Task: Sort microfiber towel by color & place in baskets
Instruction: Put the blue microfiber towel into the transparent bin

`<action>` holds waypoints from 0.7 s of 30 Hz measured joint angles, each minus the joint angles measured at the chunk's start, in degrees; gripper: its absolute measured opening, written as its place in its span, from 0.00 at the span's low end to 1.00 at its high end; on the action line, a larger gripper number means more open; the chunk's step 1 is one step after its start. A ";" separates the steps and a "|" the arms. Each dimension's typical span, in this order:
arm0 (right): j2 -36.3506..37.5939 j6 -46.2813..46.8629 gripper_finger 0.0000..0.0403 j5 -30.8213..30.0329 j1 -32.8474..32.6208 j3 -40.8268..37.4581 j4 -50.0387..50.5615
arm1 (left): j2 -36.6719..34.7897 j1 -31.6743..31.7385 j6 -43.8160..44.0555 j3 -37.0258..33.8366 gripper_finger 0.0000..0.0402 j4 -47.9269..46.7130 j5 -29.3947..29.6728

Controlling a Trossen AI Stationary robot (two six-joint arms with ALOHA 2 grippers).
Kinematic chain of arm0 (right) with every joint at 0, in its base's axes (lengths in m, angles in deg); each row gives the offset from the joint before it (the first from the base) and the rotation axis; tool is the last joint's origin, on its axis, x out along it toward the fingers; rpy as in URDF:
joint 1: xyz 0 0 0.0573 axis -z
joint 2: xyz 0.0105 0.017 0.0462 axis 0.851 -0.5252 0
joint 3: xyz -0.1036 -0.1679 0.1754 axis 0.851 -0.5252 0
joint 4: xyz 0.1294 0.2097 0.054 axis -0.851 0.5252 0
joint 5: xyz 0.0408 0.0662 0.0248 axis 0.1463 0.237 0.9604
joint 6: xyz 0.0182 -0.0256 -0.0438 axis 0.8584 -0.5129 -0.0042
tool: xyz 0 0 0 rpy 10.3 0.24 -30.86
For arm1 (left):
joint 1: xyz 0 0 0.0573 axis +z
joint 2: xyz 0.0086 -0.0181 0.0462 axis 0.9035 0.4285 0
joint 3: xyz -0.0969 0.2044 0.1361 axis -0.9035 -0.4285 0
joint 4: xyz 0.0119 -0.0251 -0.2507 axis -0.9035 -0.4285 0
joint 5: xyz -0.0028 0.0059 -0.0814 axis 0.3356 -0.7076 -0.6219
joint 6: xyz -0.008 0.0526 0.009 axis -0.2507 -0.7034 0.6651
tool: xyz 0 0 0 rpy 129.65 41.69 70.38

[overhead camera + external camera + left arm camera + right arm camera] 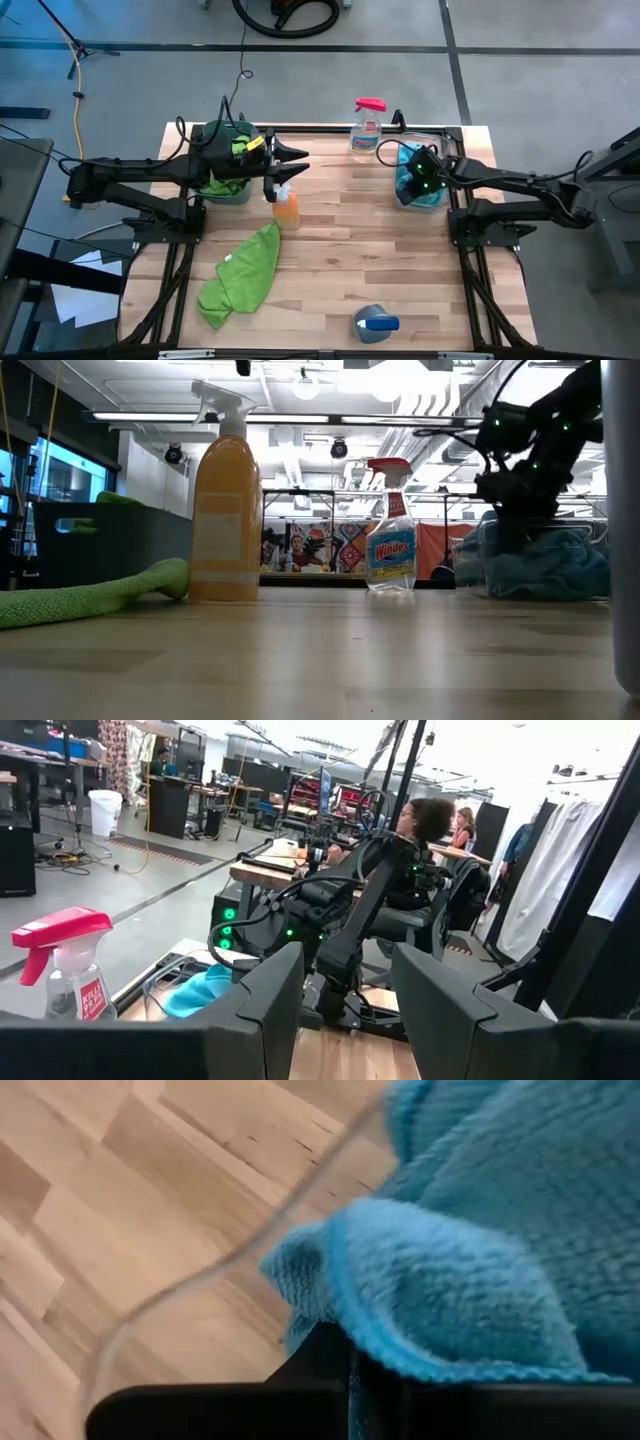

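A dark teal basket [222, 172] holding green towels sits at the table's far left. My left gripper [296, 160] hovers open just right of it, above an orange spray bottle [286, 207]. Another green towel [242, 274] lies flat on the table's near left. A clear basket [420, 190] at the far right holds blue towels, and my right gripper [414, 181] is down in it, shut on a blue towel [470, 1250]. A blue-grey spray bottle stands near the table's near edge. My right gripper comes from above, pointing down into the clear basket. A fold of the blue towel [372, 1398] sits between its fingers [322, 1352], and the cloth bulges over them and hides their tips. The rest of the towel lies in the basket, beside its clear rim [250, 1240].
A Windex spray bottle [367, 126] with a red trigger stands at the far edge, left of the clear basket. The orange bottle [225, 510] stands between the two baskets. Bare wood lies in the table's middle and near right. People sit in the room behind.
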 joint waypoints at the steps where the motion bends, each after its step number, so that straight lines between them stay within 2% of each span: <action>1: -0.04 0.41 0.00 0.00 0.46 -0.57 -0.17 | 0.00 0.00 0.01 0.00 0.36 -0.01 0.00; 8: -0.09 1.84 0.00 -0.72 2.47 -3.05 -0.66 | 0.00 0.00 0.15 0.00 0.36 -0.01 0.00; 13: -0.31 4.15 0.01 -3.47 2.53 -3.20 -0.88 | 0.00 0.00 1.57 0.02 0.36 -0.03 -0.01; 16: -0.31 7.29 0.07 -3.35 2.53 -3.24 -1.12 | 0.00 0.00 1.62 0.01 0.36 -0.12 -0.02; 21: -0.36 7.88 0.25 -3.16 2.53 -1.76 0.23 | 0.00 0.00 1.62 0.01 0.36 -0.12 -0.02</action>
